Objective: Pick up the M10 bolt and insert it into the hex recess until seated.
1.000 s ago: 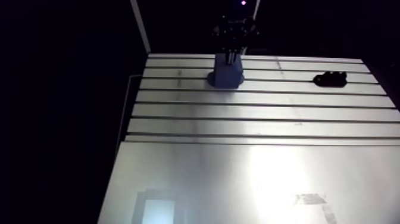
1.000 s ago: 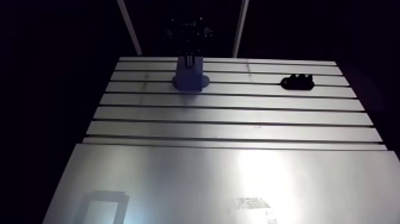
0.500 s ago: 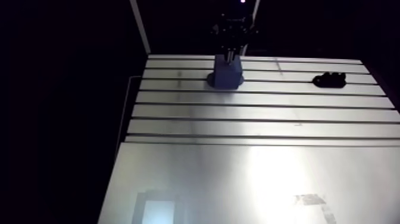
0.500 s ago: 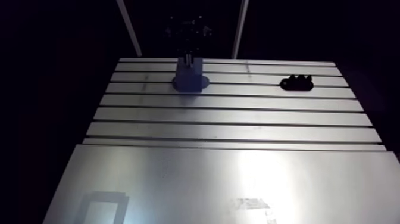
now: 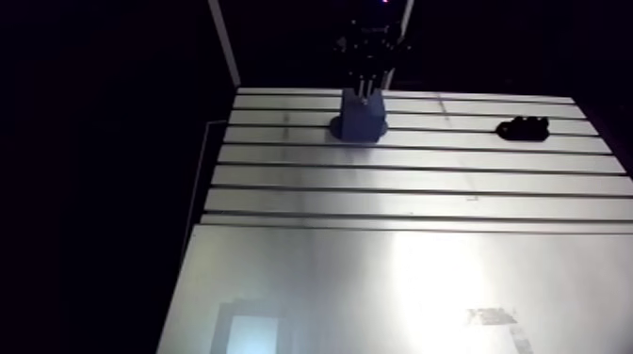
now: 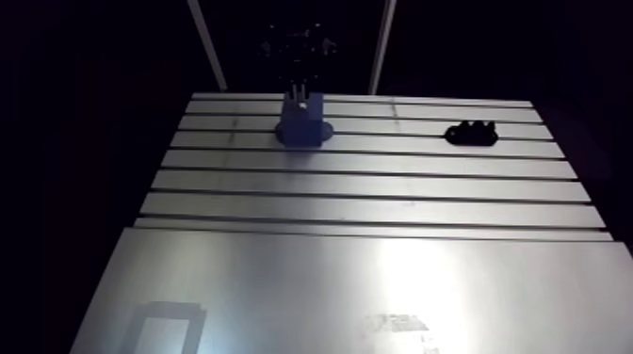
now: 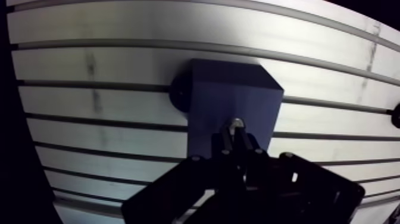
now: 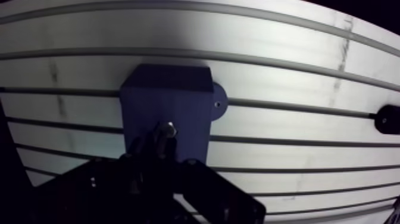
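A dark blue block (image 7: 235,98) with side lugs stands on the slotted aluminium table (image 5: 396,179), near its far edge. My gripper (image 7: 233,134) hangs straight over the block's top face. Its two fingers are pressed close together on a small metallic bolt (image 7: 237,124), whose bright end shows just past the fingertips. In the arm view the gripper (image 5: 365,89) comes down onto the block (image 5: 359,122). The hex recess is hidden beneath the fingers and bolt, and I cannot tell whether the bolt touches the block.
A small black fixture (image 5: 524,129) lies on the table to the right of the block, also seen at the side of the wrist view as a black fixture (image 8: 390,119). A smooth metal plate (image 5: 377,282) covers the table's near half.
The whole arm view has shifted slightly, so the camera moved a little. The gripper stays over the blue block, still shut on the bolt.
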